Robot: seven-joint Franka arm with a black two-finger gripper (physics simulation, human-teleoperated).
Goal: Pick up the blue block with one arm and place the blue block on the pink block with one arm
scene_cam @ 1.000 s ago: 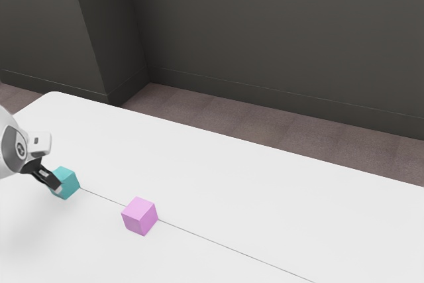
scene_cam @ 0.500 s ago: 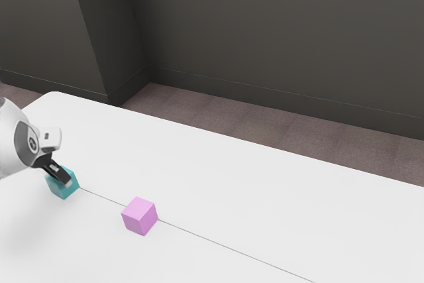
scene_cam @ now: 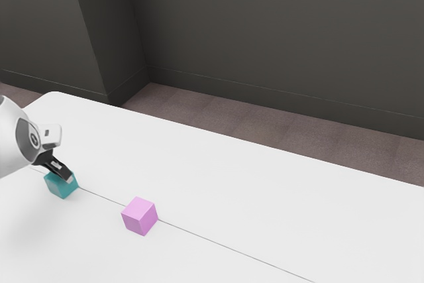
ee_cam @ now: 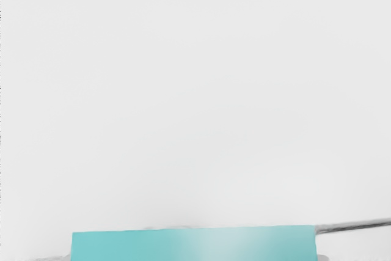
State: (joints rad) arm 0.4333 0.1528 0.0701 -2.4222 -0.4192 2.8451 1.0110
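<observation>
Blue block (scene_cam: 61,187) on white table (scene_cam: 265,197), just under gripper (scene_cam: 63,176)

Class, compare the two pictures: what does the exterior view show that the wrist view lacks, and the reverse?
The exterior view adds the end effector, the pink block, the brown floor and the dark walls. The wrist view adds a close look at the blue block, its face just under the hand. Both share the blue block, the white table and the thin dark line across it.
</observation>
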